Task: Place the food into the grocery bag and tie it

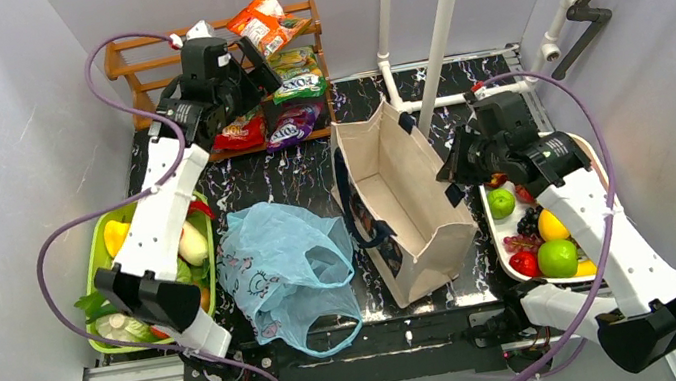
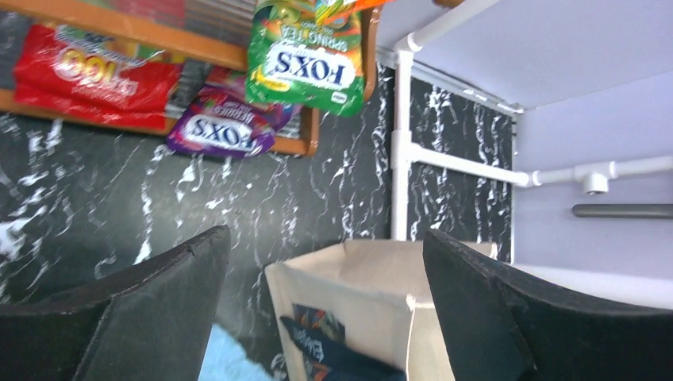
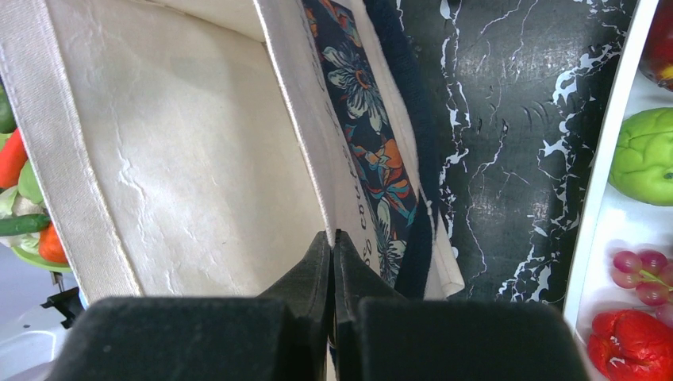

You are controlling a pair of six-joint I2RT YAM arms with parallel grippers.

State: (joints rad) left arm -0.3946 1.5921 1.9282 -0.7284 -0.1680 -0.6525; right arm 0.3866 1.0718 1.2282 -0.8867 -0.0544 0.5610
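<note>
- Left gripper: jaws spread wide and holding nothing. It hangs in the air just in front of the rack, apart from the packets.
- Green packet: stands on the rack's edge, above and beyond the spread fingers. Red and purple packets lie on the shelf below it.
- Right gripper: fingers pressed together, pinching the rim of the tote's right wall. The canvas edge runs straight into the closed tips.
- Tote: stands open on the table, mouth up, between the bag and the white tray.
- Bag: lies crumpled and flat on the table, between the green tray and the tote, touched by neither gripper. Its long axis runs from the far side toward the near edge. The loop handles point to the near edge.
- Green fruit: rests in the white tray, to the right of the right gripper.
</note>
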